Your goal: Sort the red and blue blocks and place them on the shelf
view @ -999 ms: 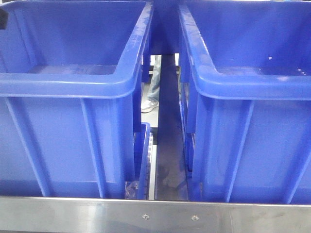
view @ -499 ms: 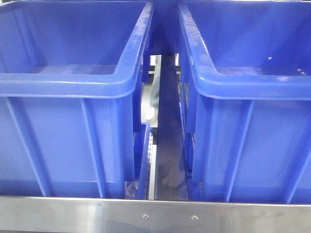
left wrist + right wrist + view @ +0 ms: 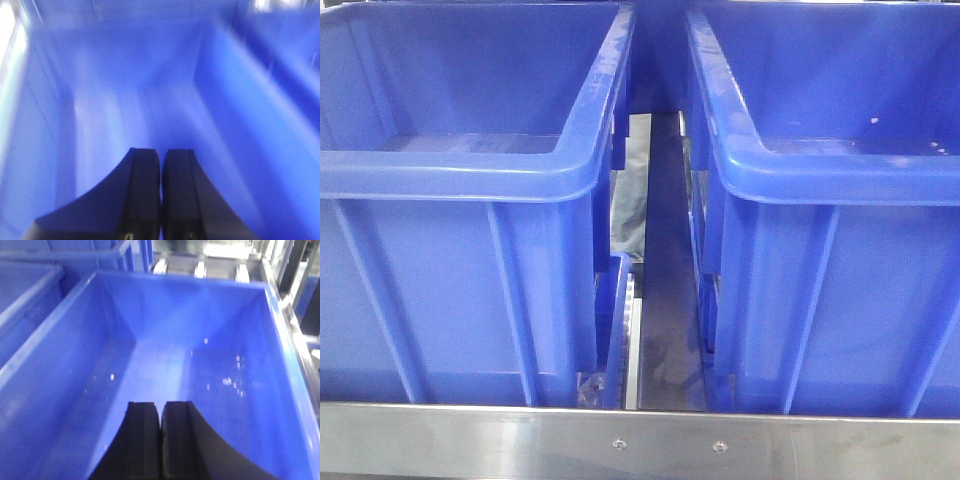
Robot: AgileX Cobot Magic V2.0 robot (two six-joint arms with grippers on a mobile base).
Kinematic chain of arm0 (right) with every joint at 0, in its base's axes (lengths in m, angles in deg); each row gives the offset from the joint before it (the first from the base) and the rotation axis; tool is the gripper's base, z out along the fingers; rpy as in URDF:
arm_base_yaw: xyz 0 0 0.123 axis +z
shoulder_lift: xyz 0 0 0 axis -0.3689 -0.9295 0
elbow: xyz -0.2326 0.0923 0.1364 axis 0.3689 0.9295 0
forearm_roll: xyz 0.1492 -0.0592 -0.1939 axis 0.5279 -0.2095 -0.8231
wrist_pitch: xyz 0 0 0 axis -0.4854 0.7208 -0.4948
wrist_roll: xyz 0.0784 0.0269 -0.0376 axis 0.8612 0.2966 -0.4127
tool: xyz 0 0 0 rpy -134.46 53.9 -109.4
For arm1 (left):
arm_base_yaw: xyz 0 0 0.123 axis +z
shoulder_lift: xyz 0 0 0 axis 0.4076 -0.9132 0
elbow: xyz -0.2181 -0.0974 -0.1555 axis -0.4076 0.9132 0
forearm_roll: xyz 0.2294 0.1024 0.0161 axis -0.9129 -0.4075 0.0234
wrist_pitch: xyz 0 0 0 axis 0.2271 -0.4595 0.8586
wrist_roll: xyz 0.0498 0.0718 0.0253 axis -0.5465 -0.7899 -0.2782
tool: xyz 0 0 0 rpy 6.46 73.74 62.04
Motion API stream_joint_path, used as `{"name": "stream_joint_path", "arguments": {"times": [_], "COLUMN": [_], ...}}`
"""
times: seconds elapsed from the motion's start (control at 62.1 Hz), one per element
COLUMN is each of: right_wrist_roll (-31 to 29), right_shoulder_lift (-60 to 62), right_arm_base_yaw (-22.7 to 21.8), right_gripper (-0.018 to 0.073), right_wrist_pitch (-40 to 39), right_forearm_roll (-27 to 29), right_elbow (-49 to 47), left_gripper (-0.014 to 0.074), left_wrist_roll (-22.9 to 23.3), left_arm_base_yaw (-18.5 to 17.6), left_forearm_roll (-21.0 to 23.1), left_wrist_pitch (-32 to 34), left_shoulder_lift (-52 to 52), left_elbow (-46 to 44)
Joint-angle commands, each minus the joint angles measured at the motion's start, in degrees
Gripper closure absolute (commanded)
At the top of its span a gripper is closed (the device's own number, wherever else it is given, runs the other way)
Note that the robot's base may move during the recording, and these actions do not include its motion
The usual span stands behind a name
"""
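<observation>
While no red or blue block can be seen in any of the three views, the two large blue bins take up nearly everything that is shown. In the front view the left bin (image 3: pixel 460 190) and the right bin (image 3: pixel 830 200) stand side by side on the shelf (image 3: pixel 640 440), just behind its steel front rail with two screws. A narrow gap is left between them, through which a white roller track (image 3: pixel 632 340) and a dark strip of the rack can be made out. The bins are judged to be set this way so that each colour can be dropped into its own container, one per arm.

The left pincer (image 3: pixel 160 157) is seen from its wrist camera with its two dark fingers pressed together and nothing between them; it is held above the inside of a blue bin, though that picture is badly blurred. The right pincer (image 3: pixel 160 412) is likewise closed on nothing and is pointed nearly level, looking into the hollow of a bin, whose floor carries only small pale specks. No cube is seen on that floor.

Where the blocks lie cannot be told from these pictures. Since both pincers are empty and no block shows in either bin, either the sorting is judged not yet begun, or the blocks are hidden from view; a pick from somewhere outside these views would be called for next.
</observation>
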Motion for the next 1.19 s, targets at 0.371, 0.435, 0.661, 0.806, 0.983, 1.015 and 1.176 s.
{"name": "stream_joint_path", "arguments": {"times": [0.371, 0.435, 0.661, 0.806, 0.983, 1.015, 1.176], "right_wrist_roll": [2.33, 2.33, 2.33, 2.33, 2.33, 2.33, 2.33], "right_shoulder_lift": [16.66, 17.94, 18.32, 18.32, 18.32, 18.32, 18.32], "right_arm_base_yaw": [-4.55, -4.55, -4.55, -4.55, -4.55, -4.55, -4.55], "right_gripper": [0.0508, 0.0508, 0.0508, 0.0508, 0.0508, 0.0508, 0.0508], "right_wrist_pitch": [-4.25, -4.14, -4.91, -4.91, -4.91, -4.91, -4.91], "right_forearm_roll": [0.00, 0.00, 0.00, 0.00, 0.00, 0.00, 0.00], "right_elbow": [9.08, 9.45, 9.45, 9.45, 9.45, 9.45, 9.45], "left_gripper": [0.0471, 0.0471, 0.0472, 0.0472, 0.0472, 0.0472, 0.0472], "left_wrist_roll": [6.39, 6.39, 6.29, 6.29, 6.29, 6.29, 6.29], "left_arm_base_yaw": [13.99, 15.04, 15.07, 15.07, 15.07, 15.07, 15.07], "left_forearm_roll": [0.37, 0.37, 0.64, 0.64, 0.64, 0.64, 0.64], "left_wrist_pitch": [6.09, 5.51, 5.38, 5.38, 5.38, 5.38, 5.38], "left_shoulder_lift": [16.30, 18.30, 19.52, 19.52, 19.52, 19.52, 19.52], "left_elbow": [9.30, 9.66, 9.66, 9.66, 9.66, 9.66, 9.66]}}
